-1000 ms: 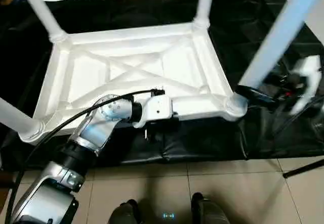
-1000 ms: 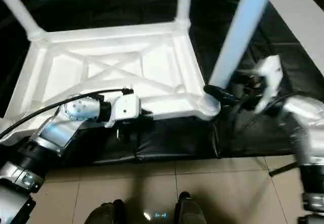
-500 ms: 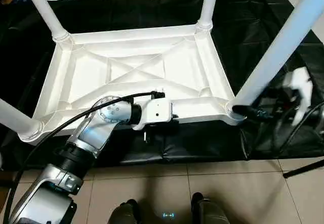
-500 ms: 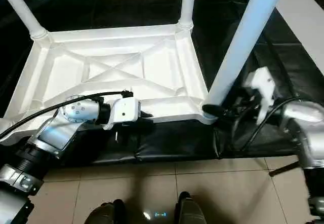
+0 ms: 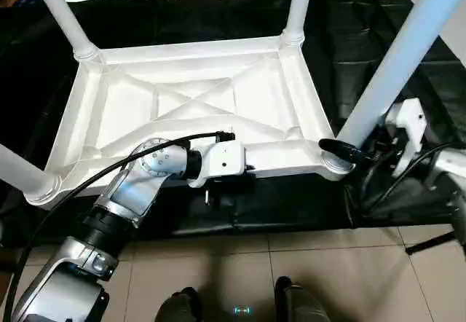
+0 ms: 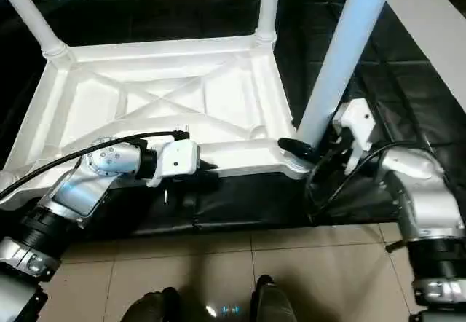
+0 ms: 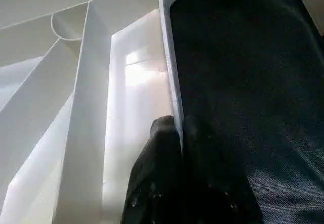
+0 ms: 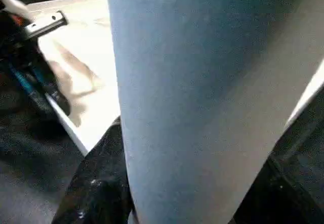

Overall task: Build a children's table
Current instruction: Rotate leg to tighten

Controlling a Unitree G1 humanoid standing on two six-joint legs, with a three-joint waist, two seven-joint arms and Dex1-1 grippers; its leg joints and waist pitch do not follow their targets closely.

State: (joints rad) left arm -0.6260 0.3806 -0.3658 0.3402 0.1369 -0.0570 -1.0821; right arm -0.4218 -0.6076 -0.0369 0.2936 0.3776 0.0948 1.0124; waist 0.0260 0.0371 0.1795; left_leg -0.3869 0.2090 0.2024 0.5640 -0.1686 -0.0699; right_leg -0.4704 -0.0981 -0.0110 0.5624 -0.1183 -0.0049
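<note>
The children's table (image 5: 196, 100) is lying upside down on the black-draped work table (image 5: 378, 30), ribbed underside facing up, with a tube leg rising from each of its four corner sockets. Going left to right: the near-left leg (image 5: 18, 167) is leaning out past the picture's edge; the left gripper (image 7: 174, 133) is pinching the thin near rim of the tabletop, one black finger on each face of the wall, nearly shut on it; the near-right leg (image 5: 397, 63) is standing in its socket (image 5: 336, 163), and the right gripper (image 6: 309, 149) is straddling its base, fingers either side of the tube, though whether they are pressing on it cannot be told. By appearance the table is hollow moulded plastic: light, stiff, smooth and likely slippery, so the rim wall and the leg close to its socket are judged the soundest holds, since a grip higher up would lever the joint. Compared with a second ago, the right gripper is sitting closer in around the leg's foot, and the leg is standing in its socket much as before.
</note>
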